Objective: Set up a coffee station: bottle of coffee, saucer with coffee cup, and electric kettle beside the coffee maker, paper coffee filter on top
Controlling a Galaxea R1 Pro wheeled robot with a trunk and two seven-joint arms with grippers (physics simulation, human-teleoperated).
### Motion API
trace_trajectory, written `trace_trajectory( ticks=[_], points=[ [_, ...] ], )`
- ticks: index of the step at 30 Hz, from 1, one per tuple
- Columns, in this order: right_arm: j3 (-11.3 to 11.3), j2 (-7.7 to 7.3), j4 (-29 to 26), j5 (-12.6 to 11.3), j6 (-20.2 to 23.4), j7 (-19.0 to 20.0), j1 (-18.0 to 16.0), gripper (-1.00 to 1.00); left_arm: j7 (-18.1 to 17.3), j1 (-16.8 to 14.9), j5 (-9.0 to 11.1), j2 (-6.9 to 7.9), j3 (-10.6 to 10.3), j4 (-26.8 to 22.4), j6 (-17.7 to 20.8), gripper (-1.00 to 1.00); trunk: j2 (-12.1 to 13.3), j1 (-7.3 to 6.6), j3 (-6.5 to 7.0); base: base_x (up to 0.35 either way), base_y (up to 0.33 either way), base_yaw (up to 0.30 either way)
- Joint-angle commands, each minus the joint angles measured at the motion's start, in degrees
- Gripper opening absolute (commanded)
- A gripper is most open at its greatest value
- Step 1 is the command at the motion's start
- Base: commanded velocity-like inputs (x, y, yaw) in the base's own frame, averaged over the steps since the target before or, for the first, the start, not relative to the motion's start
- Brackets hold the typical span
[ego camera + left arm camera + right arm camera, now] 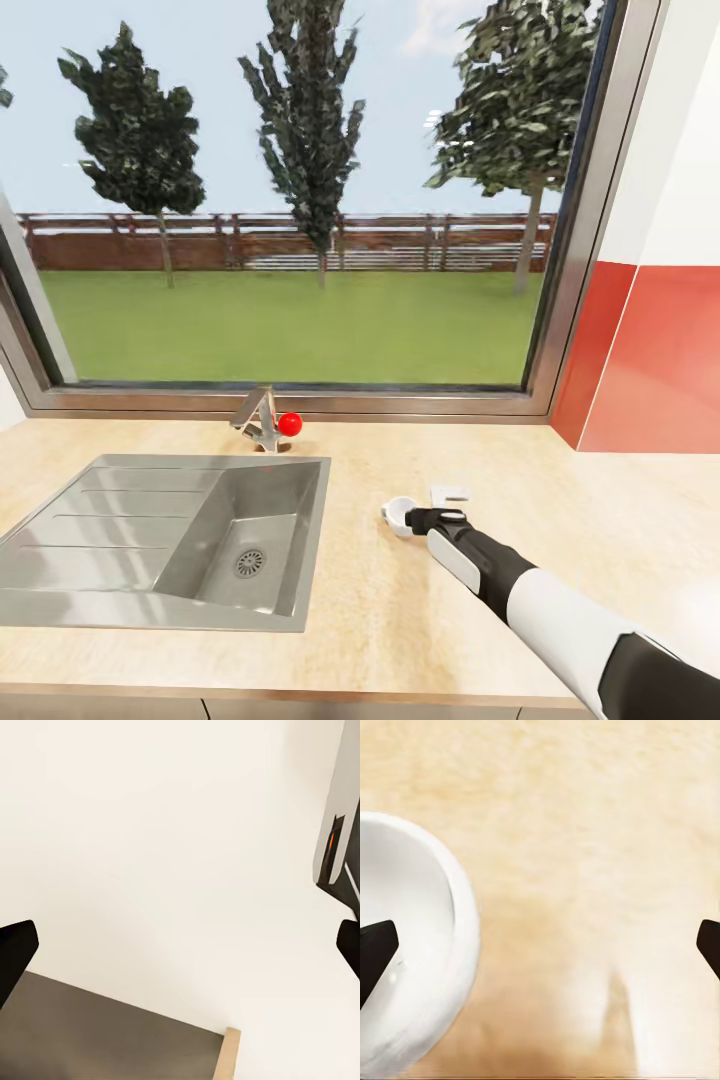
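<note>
Here right hand (pixel 540 945) spread over countertop (pixel 400 620), beside cup.

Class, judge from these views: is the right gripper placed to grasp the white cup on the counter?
Probably yes. The right gripper sits right at the cup with fingers spread, one fingertip over its rim, and bare counter around.

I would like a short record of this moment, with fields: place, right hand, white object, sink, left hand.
place: kitchen countertop under a window
right hand: right hand low over the countertop, fingers apart
white object: round white dish, perhaps the coffee cup, on the countertop, one finger over its rim
sink: steel sink left of the arm, tap with red knob behind it
left hand: left hand open, facing a pale wall
</note>
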Motion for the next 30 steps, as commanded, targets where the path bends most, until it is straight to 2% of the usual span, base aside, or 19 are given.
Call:
trace_trajectory(
  ticks=[1,25,26,30],
  points=[
    [0.44,-0.08,-0.15,-0.28,0.23,-0.44,0.09,1.0,0.05,-0.02,-0.5,-0.03,0.26,-0.08,0.18,1.0,-0.11,0.03,-0.11,0.0,0.0,0.0],
    [0.44,-0.08,-0.15,-0.28,0.23,-0.44,0.48,1.0,0.05,-0.02,-0.5,-0.02,0.26,-0.08,0.18,1.0,-0.11,0.03,-0.11,0.0,0.023,0.0],
    [0.44,-0.08,-0.15,-0.28,0.23,-0.44,0.48,-1.0,0.05,-0.02,-0.5,-0.02,0.26,-0.08,0.18,1.0,-0.11,0.03,-0.11,0.0,0.006,0.0],
    [0.44,-0.08,-0.14,-0.28,0.23,-0.44,0.48,-1.0,0.05,-0.03,-0.5,-0.04,0.26,-0.08,0.18,1.0,-0.11,0.03,-0.11,0.0,0.002,0.0]
  ],
)
